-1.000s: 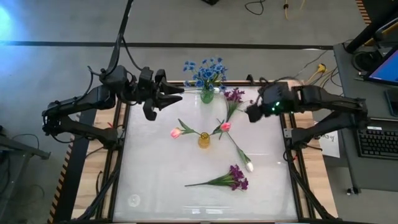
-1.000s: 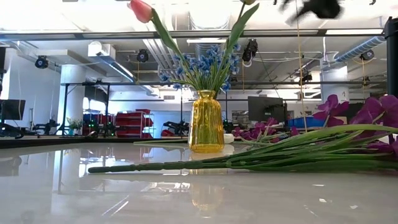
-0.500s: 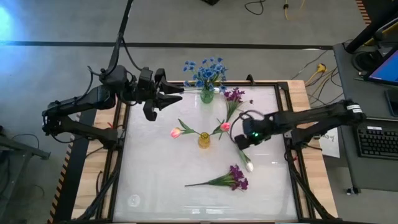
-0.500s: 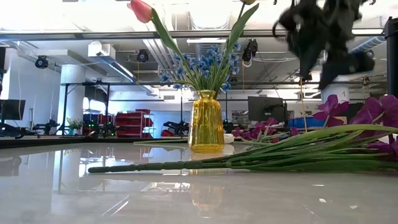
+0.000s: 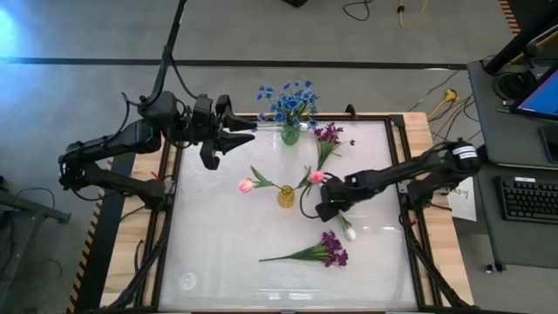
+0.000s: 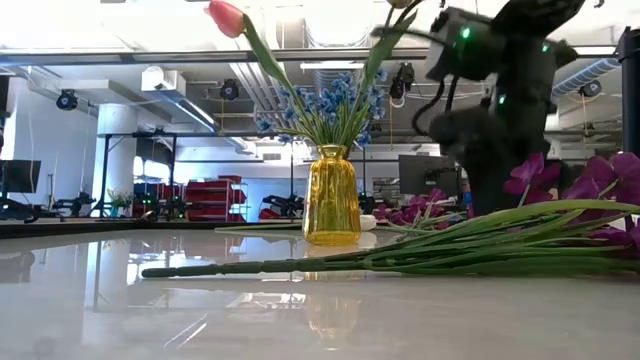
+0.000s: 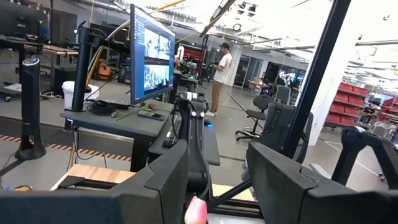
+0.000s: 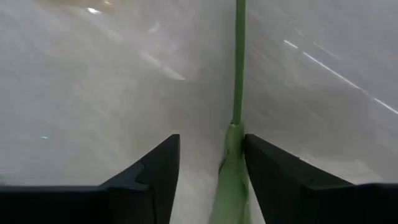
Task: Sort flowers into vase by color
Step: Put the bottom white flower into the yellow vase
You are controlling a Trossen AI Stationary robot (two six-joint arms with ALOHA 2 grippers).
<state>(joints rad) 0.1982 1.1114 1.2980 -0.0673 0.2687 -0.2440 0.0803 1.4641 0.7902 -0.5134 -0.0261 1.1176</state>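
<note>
My right pincer (image 5: 324,209) is down near the middle of the desk (image 5: 218,253), its fingers (image 8: 273,171) apart on either side of the green stem of the white-budded flower (image 5: 342,220) lying flat there; they are not clamped on it. My left pincer (image 5: 247,133) waits open above the desk's far left corner. The yellow vase (image 5: 286,196) at the centre holds two pink buds (image 5: 247,185); a green vase (image 5: 290,133) at the far edge holds blue blossoms (image 5: 288,98). One purple sprig (image 5: 329,138) lies beside it, another purple sprig (image 5: 324,250) nearer the front edge.
</note>
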